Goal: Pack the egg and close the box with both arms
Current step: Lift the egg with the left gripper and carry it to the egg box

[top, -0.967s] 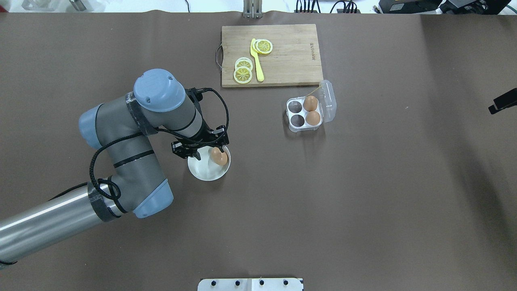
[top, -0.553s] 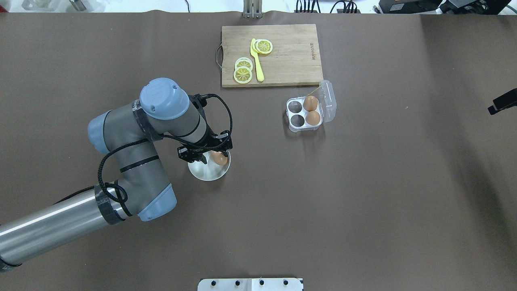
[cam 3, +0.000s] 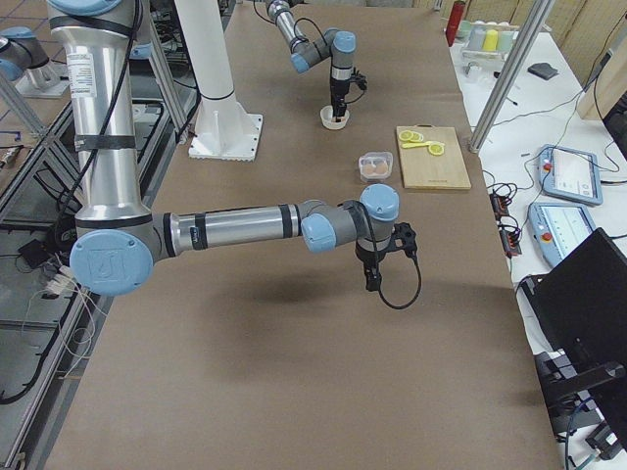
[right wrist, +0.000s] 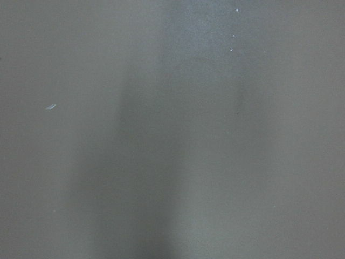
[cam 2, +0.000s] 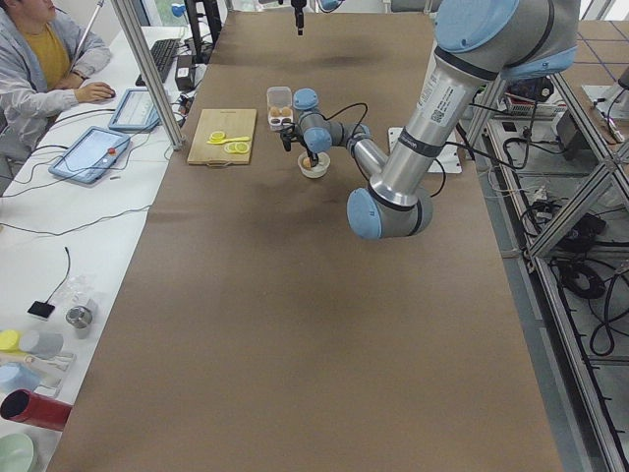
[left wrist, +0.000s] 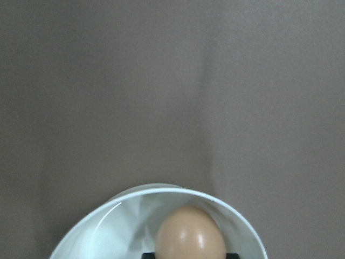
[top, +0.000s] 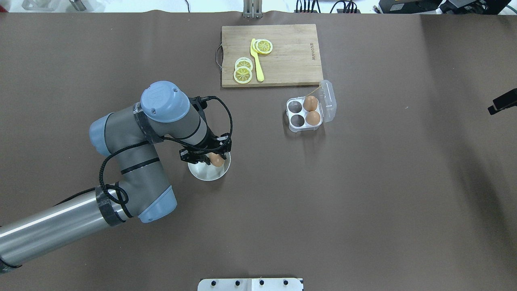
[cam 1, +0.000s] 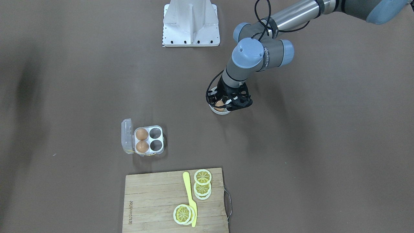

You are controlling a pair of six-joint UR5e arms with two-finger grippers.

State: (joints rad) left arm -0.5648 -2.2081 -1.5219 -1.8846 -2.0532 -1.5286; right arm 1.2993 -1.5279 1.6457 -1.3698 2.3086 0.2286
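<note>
Egg (top: 217, 160) lies inside a white bowl (top: 204, 174) left of the table's (top: 363, 202) middle, toward the bowl's far right wall. The left arm (top: 133, 153) reaches in from the near left and points the left claw (cam 1: 222, 104) straight down into the bowl. Its fingers are pressed against the egg on two sides, pinching it. The wrist view shows black tips tight at both flanks of the shell.

The box (top: 305, 127) stands well to the right of the bowl and a little farther off, its clear lid (top: 329, 97) open on the right side. Two more eggs (top: 310, 103) fill the cells next to the lid. Beyond the box, a wooden board (top: 291, 52) carries lemon slices (top: 242, 74) and a yellow knife (top: 257, 60).

The right claw (cam 3: 372, 282) hangs above the table, well to the right of the box. Whether it is spread or pressed together I cannot tell.
</note>
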